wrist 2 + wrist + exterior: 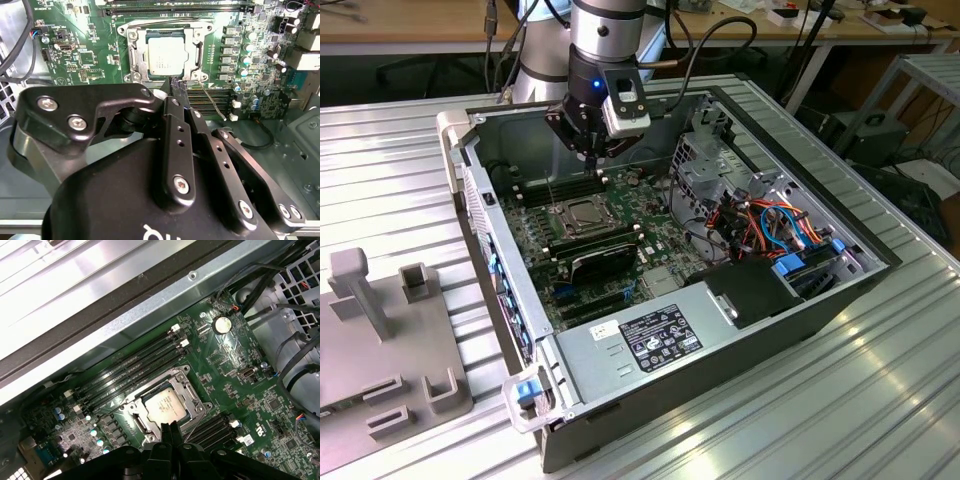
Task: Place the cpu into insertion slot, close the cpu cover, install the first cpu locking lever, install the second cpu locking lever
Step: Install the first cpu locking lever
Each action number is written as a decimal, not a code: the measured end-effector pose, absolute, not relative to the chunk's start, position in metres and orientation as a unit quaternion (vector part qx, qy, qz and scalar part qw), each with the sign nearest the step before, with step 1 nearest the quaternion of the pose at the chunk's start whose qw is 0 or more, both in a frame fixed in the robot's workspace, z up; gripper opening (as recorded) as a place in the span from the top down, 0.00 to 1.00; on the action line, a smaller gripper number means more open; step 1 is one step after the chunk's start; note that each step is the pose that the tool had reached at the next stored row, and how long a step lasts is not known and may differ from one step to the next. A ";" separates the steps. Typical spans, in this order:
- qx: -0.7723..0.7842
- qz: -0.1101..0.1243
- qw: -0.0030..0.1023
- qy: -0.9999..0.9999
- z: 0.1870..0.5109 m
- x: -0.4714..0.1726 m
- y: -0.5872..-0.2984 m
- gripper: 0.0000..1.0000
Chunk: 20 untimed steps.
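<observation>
Your end effector (170, 432), fingers pressed together on nothing, hovered at the rim of the insertion slot (136, 422); the cpu (165, 405) lay seated flat in it, just beyond the fingertips.

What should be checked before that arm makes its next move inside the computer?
1. Chip lying flat in its socket: ok.
2. Cover folded down around the chip: ok.
3. Lever latched: not ok; the thin rod sticks out loose beside the socket.
4. Other lever latched: cannot tell.
5. End effector placed for the job: ok; its fingers are shut and its tip is at the socket's edge, close to the loose lever.
6. Cables out of the way: ok; the bundle lies well apart from the socket.
</observation>
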State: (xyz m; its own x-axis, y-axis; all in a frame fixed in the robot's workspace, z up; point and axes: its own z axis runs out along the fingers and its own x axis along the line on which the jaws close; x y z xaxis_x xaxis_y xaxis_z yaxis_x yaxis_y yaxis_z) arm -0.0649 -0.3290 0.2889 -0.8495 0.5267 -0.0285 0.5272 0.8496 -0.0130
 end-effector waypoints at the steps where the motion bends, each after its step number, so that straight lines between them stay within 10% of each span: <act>1: 0.274 -0.010 0.012 0.962 0.289 -0.065 -0.329 0.89; 20: 0.164 -0.009 0.013 0.986 0.289 -0.065 -0.329 0.89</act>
State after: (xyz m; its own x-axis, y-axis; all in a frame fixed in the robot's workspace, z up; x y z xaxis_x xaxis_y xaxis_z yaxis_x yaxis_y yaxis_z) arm -0.0650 -0.3295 0.2886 -0.9457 0.3239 -0.0284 0.3244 0.9458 -0.0128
